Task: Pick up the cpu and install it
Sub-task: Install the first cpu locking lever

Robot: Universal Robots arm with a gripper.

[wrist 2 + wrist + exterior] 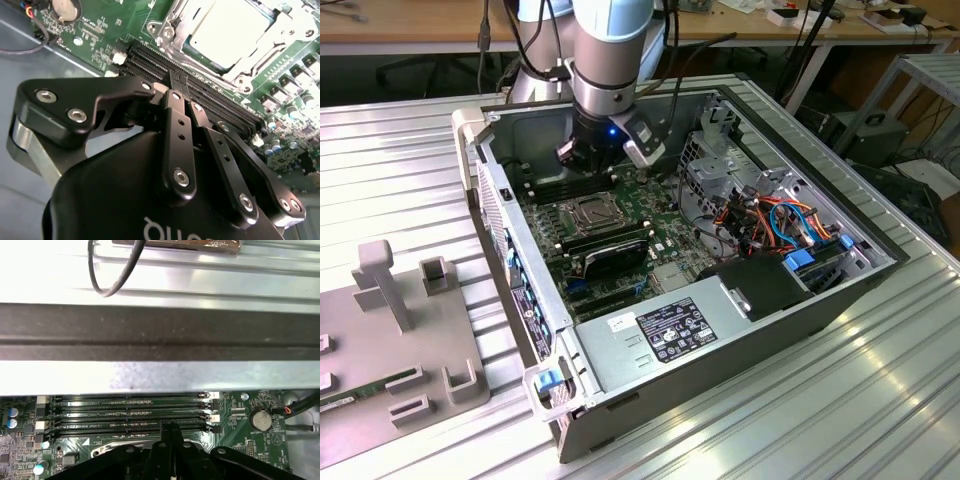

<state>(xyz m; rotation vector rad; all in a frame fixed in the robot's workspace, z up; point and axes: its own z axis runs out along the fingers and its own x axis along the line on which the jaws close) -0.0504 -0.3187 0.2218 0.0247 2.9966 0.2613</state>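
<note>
The cpu (231, 29) is a pale silver-grey square lying in the socket on the green motherboard, with the metal frame (169, 31) around it. In the exterior view the cpu (588, 212) sits mid-board inside the open computer case. My gripper (178, 82) hangs just above the row of black memory slots (150, 60) beside the socket, towards the case's far wall. Its two black fingers are pressed together with nothing between them. In the first wrist view the gripper (168, 430) points at the memory slots (130, 412). The arm's wrist is above the gripper (592, 165) in the exterior view.
The case's far metal wall (160, 330) stands close behind the slots. Inside the case are dark modules (605, 250), a power supply (670, 330) and bundled cables (770, 215). A grey fixture plate (400, 340) with a green memory stick (340, 400) lies at the exterior view's left.
</note>
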